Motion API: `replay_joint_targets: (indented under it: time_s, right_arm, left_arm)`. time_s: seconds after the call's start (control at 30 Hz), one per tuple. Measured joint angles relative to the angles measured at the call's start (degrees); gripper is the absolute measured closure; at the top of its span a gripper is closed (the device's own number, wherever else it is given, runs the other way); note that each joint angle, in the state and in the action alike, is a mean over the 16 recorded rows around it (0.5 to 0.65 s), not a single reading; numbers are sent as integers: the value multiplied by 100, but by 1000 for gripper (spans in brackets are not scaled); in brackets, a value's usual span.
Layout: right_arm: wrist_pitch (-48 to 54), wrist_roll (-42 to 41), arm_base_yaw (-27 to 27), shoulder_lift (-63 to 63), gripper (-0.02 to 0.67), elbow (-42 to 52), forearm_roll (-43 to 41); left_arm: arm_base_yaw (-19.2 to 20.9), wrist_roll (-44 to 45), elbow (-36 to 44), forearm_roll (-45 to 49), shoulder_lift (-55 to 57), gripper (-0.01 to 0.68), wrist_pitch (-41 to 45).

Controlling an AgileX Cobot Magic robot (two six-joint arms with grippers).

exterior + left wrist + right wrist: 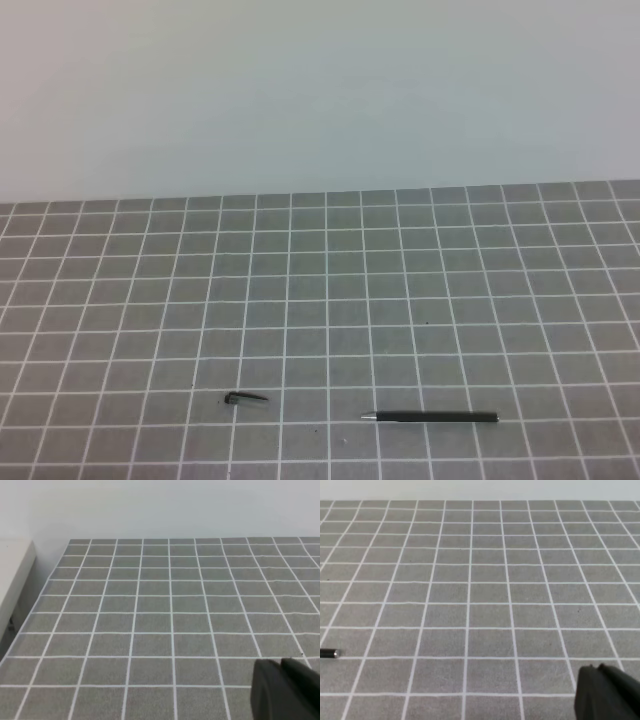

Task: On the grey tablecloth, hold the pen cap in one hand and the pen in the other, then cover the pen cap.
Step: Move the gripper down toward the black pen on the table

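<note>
Near the front edge of the grey tablecloth lie the pen cap, left, and the pen, right, well apart. My left gripper and right gripper are closed and empty. I fear pinching such thin pieces will roll them or snag the cloth.

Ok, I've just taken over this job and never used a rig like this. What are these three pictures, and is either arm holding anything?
It is a two-armed robot with one overhead camera and one camera on each wrist. The overhead view shows the grey tablecloth with white grid lines; on it lie a tiny black tapered pen cap and, to its right, a slim black pen with a silver tip, apart from each other. The left wrist view shows only cloth and the dark left fingers at the bottom corner. The right wrist view shows the right fingers likewise, with the pen's end at the left edge. Both pairs of fingers are shut and hold nothing.
</note>
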Motion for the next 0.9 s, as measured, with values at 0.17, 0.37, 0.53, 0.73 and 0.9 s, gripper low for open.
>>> replay_joint_targets:
  time_s: [0.17, 0.37, 0.53, 0.73, 0.9]
  right_arm:
    - [-2, 0, 0, 0, 645, 0, 0]
    - [-9, 0, 0, 0, 645, 0, 0]
    - [-15, 0, 0, 0, 645, 0, 0]
    - [-20, 0, 0, 0, 645, 0, 0]
    - [-20, 0, 0, 0, 645, 0, 0]
  left_arm:
    - [-1, 0, 0, 0, 6, 676, 0]
    - [1, 0, 0, 0, -10, 676, 0]
    - [2, 0, 31, 0, -21, 676, 0]
    - [5, 0, 47, -1, -52, 676, 0]
    - [5, 0, 47, -1, -31, 676, 0]
